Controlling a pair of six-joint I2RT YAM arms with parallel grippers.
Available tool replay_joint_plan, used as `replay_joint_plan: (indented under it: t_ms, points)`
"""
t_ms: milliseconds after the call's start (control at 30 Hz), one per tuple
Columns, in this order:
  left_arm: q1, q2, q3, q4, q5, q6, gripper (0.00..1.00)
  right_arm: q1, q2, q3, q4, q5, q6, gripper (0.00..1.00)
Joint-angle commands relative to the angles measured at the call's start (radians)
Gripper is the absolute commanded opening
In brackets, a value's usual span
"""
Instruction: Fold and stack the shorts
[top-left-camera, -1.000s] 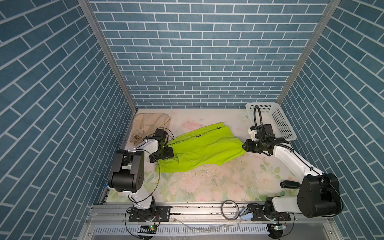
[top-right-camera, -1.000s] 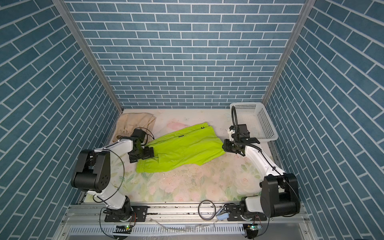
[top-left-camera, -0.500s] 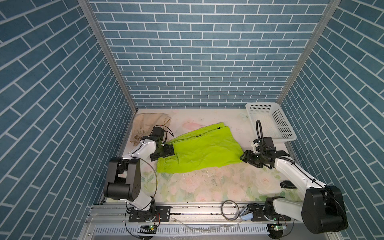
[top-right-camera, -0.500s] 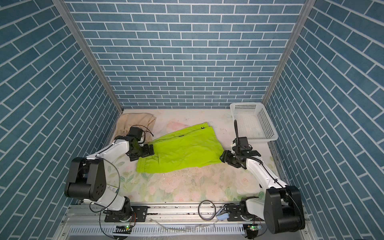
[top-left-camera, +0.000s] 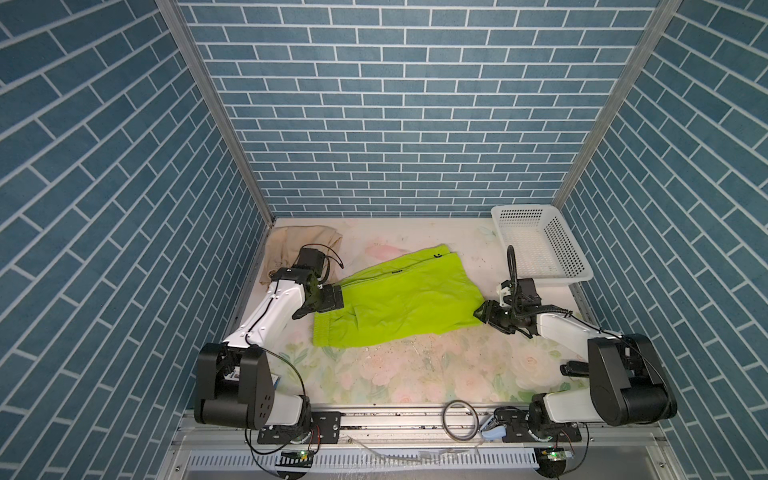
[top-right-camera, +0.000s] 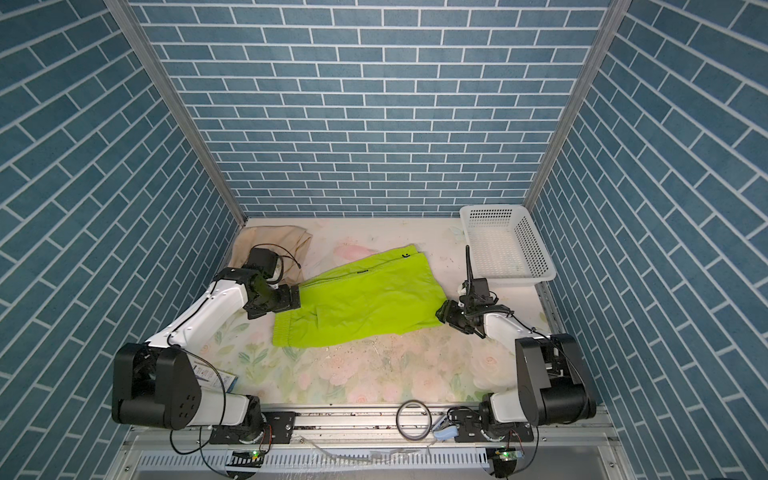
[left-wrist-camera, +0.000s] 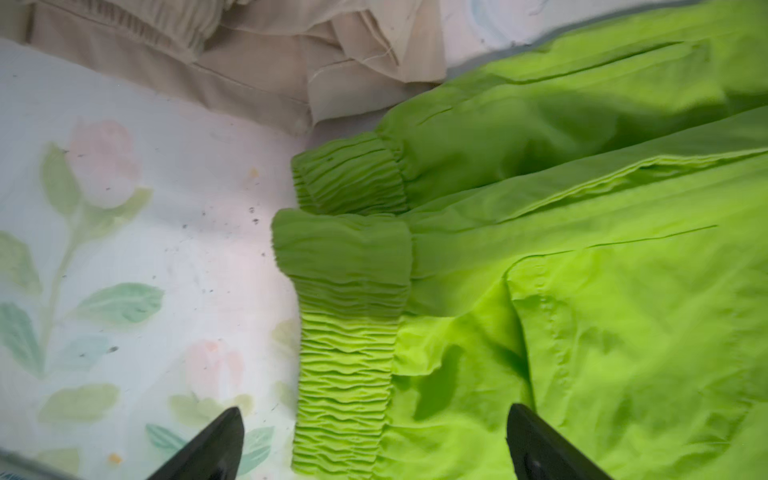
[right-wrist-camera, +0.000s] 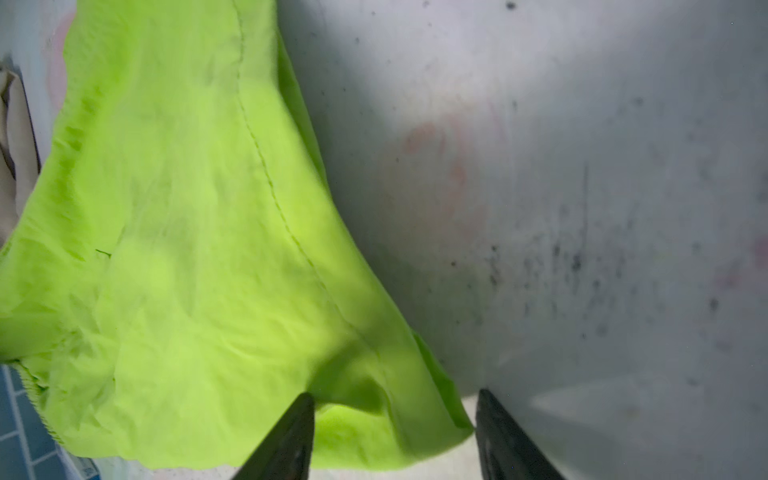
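Note:
The neon lime-green shorts (top-left-camera: 399, 303) (top-right-camera: 361, 303) lie spread on the floral table in both top views, with the gathered waistband (left-wrist-camera: 345, 365) at the left end. The beige shorts (top-left-camera: 299, 241) (top-right-camera: 282, 241) (left-wrist-camera: 249, 75) lie crumpled in the back left corner. My left gripper (top-left-camera: 328, 297) (top-right-camera: 291, 301) (left-wrist-camera: 374, 409) hovers wide open over the green waistband, holding nothing. My right gripper (top-left-camera: 482, 313) (top-right-camera: 442, 313) (right-wrist-camera: 395, 392) sits at the near right hem corner of the green shorts (right-wrist-camera: 187, 249). Its jaws stand apart with that corner of fabric between them, not pinched.
A white perforated basket (top-left-camera: 519, 208) (top-right-camera: 490, 209) stands in the back right corner, just behind the right arm. Blue brick walls close in the table on three sides. A black ring (top-left-camera: 459, 419) lies on the front rail between the arm bases.
The right gripper has come down from beside the basket toward the front, to the hem's near corner. The left gripper has risen above the waistband and stays open.

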Motion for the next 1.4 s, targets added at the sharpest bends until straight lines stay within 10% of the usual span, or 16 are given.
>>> replay_joint_plan:
  t_ms: [0, 133, 367, 667, 1367]
  points:
    - [0.000, 0.028, 0.016, -0.045, -0.064, 0.020, 1.00, -0.001, 0.028, 0.034, 0.045, -0.008, -0.042, 0.45]
    - [0.000, 0.059, 0.002, -0.015, -0.033, 0.016, 1.00, -0.002, 0.005, 0.060, -0.010, -0.019, -0.099, 0.37]
    - [0.016, 0.079, -0.037, 0.014, 0.002, 0.013, 1.00, -0.007, -0.061, 0.191, -0.241, 0.154, -0.214, 0.61]
    - [0.096, 0.133, -0.033, 0.223, 0.092, -0.019, 1.00, -0.008, 0.258, 0.352, -0.134, -0.016, -0.290, 0.80]
    - [0.077, -0.055, 0.105, 0.009, 0.063, 0.001, 1.00, 0.029, 0.566, 0.569, -0.037, -0.145, -0.251, 0.65]
